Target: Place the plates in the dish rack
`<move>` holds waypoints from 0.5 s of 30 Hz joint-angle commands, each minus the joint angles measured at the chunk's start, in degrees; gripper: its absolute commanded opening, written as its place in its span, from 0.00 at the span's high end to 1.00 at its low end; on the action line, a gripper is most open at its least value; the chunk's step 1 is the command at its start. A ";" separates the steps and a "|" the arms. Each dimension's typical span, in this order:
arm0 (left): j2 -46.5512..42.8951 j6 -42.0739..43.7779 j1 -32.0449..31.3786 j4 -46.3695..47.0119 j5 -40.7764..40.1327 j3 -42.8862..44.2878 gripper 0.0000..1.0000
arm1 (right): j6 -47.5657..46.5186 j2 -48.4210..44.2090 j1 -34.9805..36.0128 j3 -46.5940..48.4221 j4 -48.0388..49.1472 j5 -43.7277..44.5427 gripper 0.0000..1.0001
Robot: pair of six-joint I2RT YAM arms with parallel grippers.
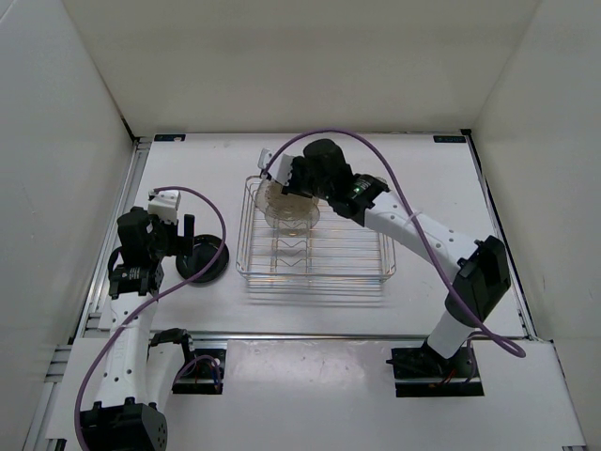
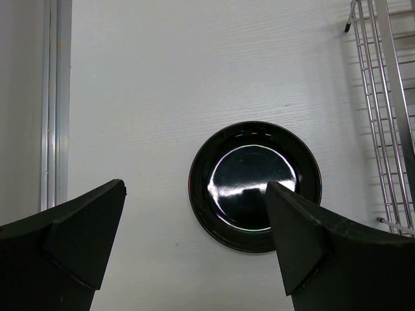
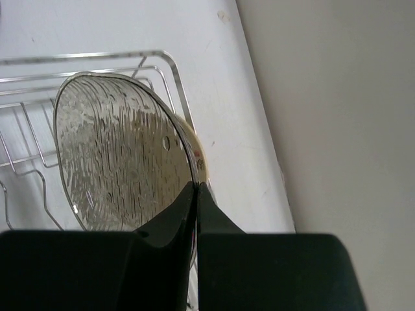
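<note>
My right gripper [image 3: 196, 188] is shut on the rim of a translucent smoky-grey plate [image 3: 117, 155]. That plate stands on edge over the back left corner of the chrome wire dish rack [image 1: 376, 268]. A tan plate [image 3: 199, 153] shows just behind it, close against it. From above, the right gripper [image 1: 285, 181] is over that corner, with the tan plate [image 1: 278, 195] and a grey plate [image 1: 295, 218] below it. A glossy black plate [image 2: 249, 184] lies flat on the table left of the rack. My left gripper [image 2: 196, 194] hangs open above it, holding nothing.
The rack's wire side [image 2: 386, 129] runs along the right edge of the left wrist view. An aluminium rail [image 2: 53, 97] borders the table on the left. White walls enclose the table on three sides. The right arm [image 1: 423, 235] stretches across the rack's back right part.
</note>
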 commanded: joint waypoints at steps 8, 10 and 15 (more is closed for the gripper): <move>-1.01 -0.06 0.25 0.15 1.19 1.12 0.00 | 0.56 -1.20 0.48 -4.53 8.39 8.70 1.00; -1.01 -0.06 0.25 0.15 1.19 1.12 0.00 | -0.06 -1.20 0.48 -5.14 8.92 9.32 1.00; -1.54 -0.06 0.25 0.15 1.19 1.12 0.00 | -0.06 -0.67 0.48 -5.14 8.92 10.46 1.00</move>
